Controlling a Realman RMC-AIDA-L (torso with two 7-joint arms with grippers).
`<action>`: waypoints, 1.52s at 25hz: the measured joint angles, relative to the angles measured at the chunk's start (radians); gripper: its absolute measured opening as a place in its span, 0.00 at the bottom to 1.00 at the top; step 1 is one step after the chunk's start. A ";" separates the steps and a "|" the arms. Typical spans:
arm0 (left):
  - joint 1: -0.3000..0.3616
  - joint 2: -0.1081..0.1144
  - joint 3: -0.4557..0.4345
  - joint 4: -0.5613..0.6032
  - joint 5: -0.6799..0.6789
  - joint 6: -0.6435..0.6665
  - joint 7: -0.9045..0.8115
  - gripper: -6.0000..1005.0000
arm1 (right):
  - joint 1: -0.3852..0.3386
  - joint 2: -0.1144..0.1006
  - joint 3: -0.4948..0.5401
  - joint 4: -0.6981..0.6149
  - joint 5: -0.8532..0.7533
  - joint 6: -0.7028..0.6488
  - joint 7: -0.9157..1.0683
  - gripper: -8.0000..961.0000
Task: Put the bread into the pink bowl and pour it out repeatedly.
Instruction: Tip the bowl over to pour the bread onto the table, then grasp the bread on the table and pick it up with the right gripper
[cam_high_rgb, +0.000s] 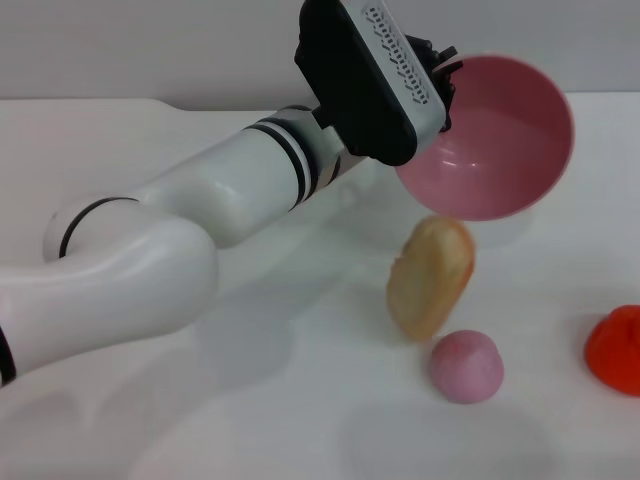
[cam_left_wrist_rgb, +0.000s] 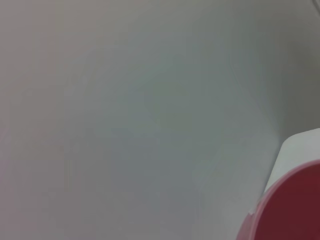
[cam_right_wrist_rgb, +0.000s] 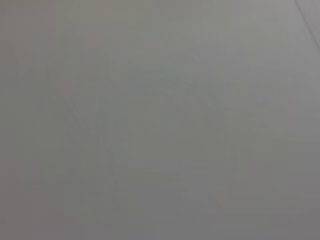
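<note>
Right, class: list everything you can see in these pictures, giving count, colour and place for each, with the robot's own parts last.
pink bowl: one, glossy pink, lifted above the table and tipped, opening facing the camera.
bread: one, tan-orange, just below the bowl's lower rim, blurred.
pink dome: one, pink, on the table in front of the bread.
red object: one, red-orange, cut off at the right edge.
table: one, white, beneath everything.
left gripper: one, black, at the bowl's left rim, holding it up.
right gripper: not in view.

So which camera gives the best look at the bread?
The head view: the bread shows whole, plain underside out, just below the tipped pink bowl held by the left end effector. Neither wrist view shows it.
</note>
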 joint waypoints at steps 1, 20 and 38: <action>0.000 0.000 0.003 -0.001 0.000 -0.004 0.002 0.05 | 0.001 0.000 -0.001 0.000 0.000 0.002 0.002 0.68; -0.004 0.000 0.017 -0.010 0.002 -0.061 0.022 0.05 | 0.046 0.002 -0.021 0.032 -0.003 0.003 0.004 0.68; -0.143 0.014 -0.531 -0.052 -0.062 0.498 -0.139 0.05 | 0.136 -0.004 -0.023 0.160 -0.028 -0.046 0.002 0.68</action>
